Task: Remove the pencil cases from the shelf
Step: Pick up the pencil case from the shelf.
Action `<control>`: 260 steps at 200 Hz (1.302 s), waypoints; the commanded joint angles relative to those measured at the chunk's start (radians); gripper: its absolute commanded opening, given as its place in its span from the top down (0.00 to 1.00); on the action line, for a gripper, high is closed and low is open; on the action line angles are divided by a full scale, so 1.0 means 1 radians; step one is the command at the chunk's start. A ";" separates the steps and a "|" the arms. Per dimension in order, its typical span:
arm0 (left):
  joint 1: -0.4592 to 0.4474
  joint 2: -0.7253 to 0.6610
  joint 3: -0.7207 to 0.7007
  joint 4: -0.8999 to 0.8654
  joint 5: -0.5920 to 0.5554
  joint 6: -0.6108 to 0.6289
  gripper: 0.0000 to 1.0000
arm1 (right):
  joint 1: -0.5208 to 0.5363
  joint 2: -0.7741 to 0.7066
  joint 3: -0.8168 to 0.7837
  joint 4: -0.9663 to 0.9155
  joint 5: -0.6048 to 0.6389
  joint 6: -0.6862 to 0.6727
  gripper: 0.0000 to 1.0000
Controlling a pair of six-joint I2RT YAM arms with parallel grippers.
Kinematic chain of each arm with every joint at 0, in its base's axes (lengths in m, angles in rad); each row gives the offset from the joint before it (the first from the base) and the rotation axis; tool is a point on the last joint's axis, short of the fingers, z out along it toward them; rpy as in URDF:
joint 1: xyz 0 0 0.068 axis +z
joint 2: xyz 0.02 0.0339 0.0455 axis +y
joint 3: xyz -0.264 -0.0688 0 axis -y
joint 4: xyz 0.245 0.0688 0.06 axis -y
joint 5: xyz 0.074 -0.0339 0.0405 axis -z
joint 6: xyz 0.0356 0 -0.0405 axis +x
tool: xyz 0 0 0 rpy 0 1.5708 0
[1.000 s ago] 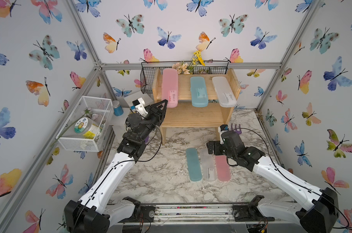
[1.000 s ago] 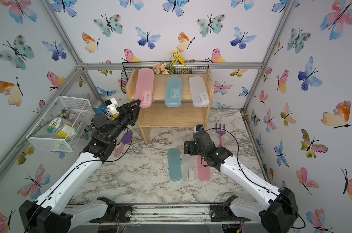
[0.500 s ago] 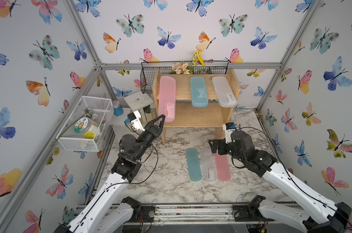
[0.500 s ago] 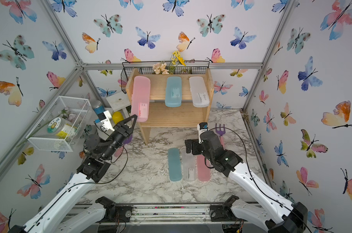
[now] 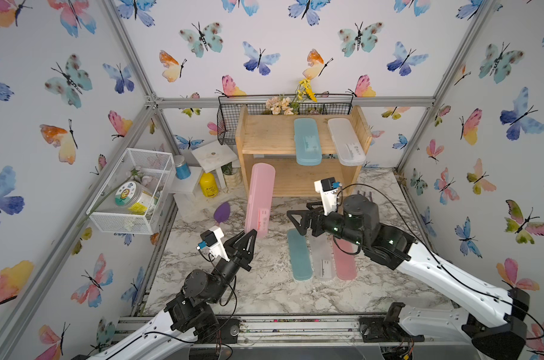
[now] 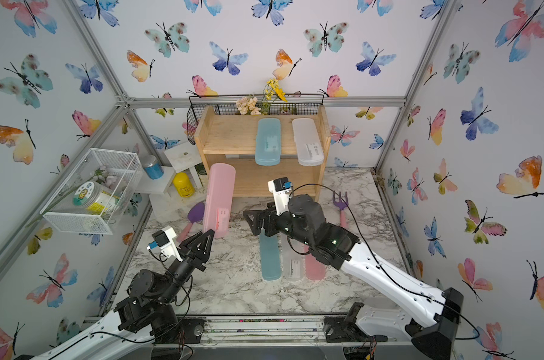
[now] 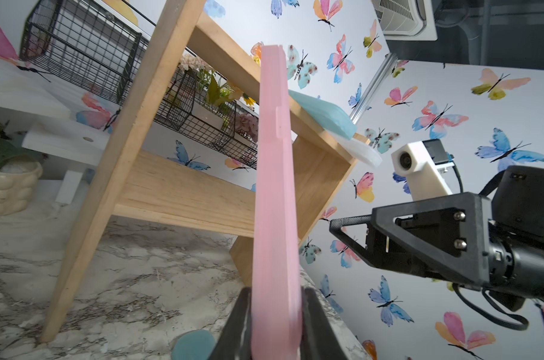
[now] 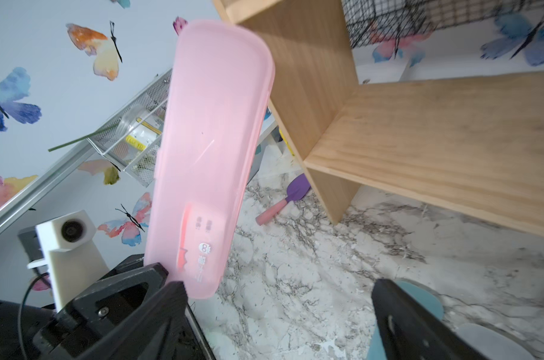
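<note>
My left gripper (image 5: 251, 234) is shut on the lower end of a pink pencil case (image 5: 260, 199), which slants up and forward in the air in front of the shelf (image 5: 264, 137). In the left wrist view the fingers clamp both flat sides of the pink pencil case (image 7: 275, 202). A teal case (image 5: 308, 141) and a frosted clear case (image 5: 345, 141) lie on the top tier, overhanging its front edge. Teal (image 5: 299, 255), clear (image 5: 322, 261) and pink (image 5: 345, 261) cases lie side by side on the marble table. My right gripper (image 5: 294, 223) hangs open just right of the held case, holding nothing.
A white wire basket (image 5: 133, 193) hangs on the left wall. A white stepped stand (image 5: 213, 152), a yellow bottle (image 5: 209, 185) and a purple trowel (image 5: 221, 212) sit left of the shelf. A purple fork (image 6: 340, 199) lies at its right. A black wire basket (image 5: 230, 124) hangs behind.
My left arm has drawn back and down towards the front, taking the pink case off the top tier. My right gripper has shifted left towards it, still open.
</note>
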 commanded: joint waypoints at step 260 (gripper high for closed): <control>-0.137 0.008 -0.011 0.062 -0.304 0.147 1.00 | 0.058 0.464 0.428 0.108 -0.172 0.154 0.01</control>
